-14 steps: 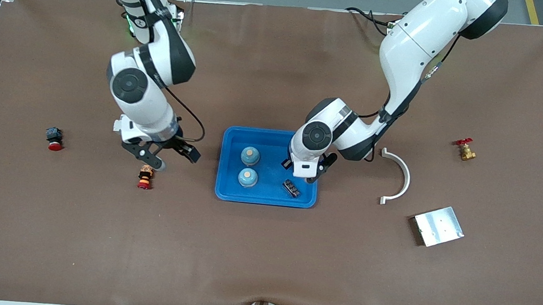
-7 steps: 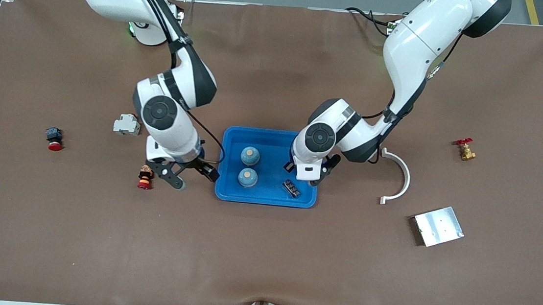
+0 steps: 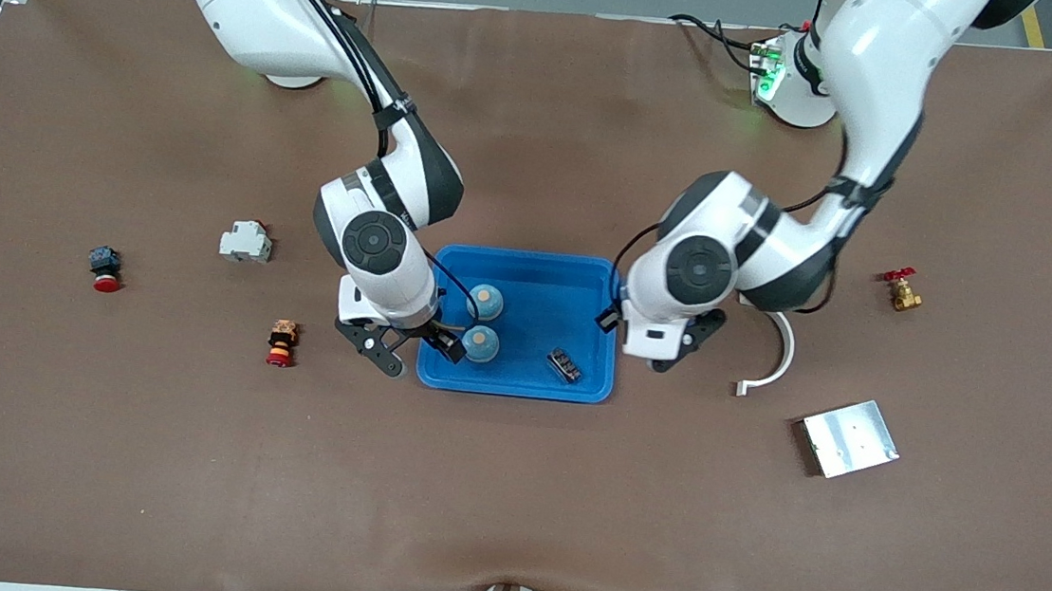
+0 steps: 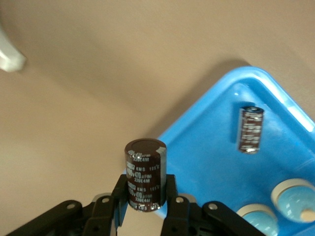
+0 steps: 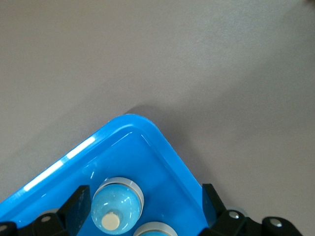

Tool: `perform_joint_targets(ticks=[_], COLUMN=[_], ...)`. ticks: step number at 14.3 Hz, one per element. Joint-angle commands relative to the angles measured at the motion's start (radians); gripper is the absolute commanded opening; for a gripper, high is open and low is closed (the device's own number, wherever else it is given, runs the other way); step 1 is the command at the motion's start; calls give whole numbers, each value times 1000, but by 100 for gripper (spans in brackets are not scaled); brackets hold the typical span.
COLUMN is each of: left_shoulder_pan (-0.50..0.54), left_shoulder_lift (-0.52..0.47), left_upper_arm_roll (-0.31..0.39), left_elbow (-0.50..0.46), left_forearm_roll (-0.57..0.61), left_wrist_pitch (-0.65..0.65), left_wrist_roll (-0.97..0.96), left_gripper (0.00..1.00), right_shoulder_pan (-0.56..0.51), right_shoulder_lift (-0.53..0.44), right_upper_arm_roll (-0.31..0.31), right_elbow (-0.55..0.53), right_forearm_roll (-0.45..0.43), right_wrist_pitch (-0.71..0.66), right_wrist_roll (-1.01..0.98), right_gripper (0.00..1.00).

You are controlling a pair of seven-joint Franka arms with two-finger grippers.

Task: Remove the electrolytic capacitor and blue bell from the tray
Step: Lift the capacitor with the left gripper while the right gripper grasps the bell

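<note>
Fingertips of the left gripper (image 3: 673,356) are hiding under the white wrist in the front view, so we are relying on the left wrist view, where its black fingers (image 4: 120,209) are clamping the lower end of an upright dark brown cylindrical capacitor (image 4: 143,174) over the table just beside the shallow blue plastic tray (image 3: 442,379), at the tray's end toward the left arm. We are reading white print on its sleeve, "KMS" and "220", though the rest is too small to make out. A second dark brown capacitor (image 3: 565,365) is lying on its side in the tray; its lettering is unreadable. The right gripper (image 3: 416,351) is hanging spread wide over the tray's rim toward the right arm's end, holding nothing, one finger over the table and one over the tray. Two pale blue domed bells (image 3: 485,300) are sitting in the tray, and the nearer one (image 3: 481,342) is partly covered by that gripper in the front view and the farther one is cut off at the edge of the right wrist view.
</note>
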Motion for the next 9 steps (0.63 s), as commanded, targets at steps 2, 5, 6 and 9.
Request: perform_joint_targets(ticks=[2,5,6,9], left_shoulder_pan=[87,156,186,307], left_shoulder_lift=[-97,-176,-206,-315], left_upper_arm_roll=[-18,-17,-17,-20], left_elbow=[-85,-163,-188,-286], left_forearm_roll=[-12,-6,-6,-6], left_wrist_pitch=[-105,-105,-105,-104], left_wrist_roll=[212,350,414,598], left_gripper=[0,0,0,0], right_shoulder_pan=[6,29,37,60], right_shoulder_lift=[54,80,90,115], right_upper_arm_roll=[-5,-5,-5,-5], right_elbow=[70,77,78,98], right_forearm_roll=[-9,-9,-9,-12], right_wrist_pitch=[-13,25,39,57], right_wrist_roll=[57,65,72,112], right_gripper=[100,100,100,100])
